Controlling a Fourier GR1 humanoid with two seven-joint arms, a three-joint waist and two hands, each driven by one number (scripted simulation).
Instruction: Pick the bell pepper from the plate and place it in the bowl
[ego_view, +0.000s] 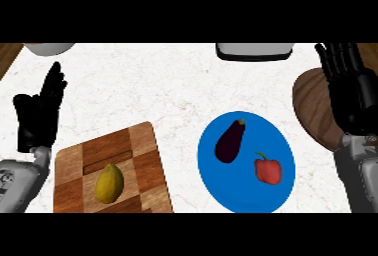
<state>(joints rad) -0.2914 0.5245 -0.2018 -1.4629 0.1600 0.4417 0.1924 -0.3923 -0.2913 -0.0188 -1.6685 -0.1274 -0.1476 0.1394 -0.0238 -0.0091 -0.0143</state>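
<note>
Currently the small red bell pepper (268, 169) is seen on the blue oval plate (246, 197) (beside a dark purple eggplant (229, 141)); both black hands, left (40, 112) and right (348, 85), are kept open, nothing being held.

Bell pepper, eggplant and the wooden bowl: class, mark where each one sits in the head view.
bell pepper (269, 170), head view, on the middle of its red body.
eggplant (229, 141), head view, on its purple body.
wooden bowl (313, 106), head view, on its bare brown inside, left of the right hand.
</note>
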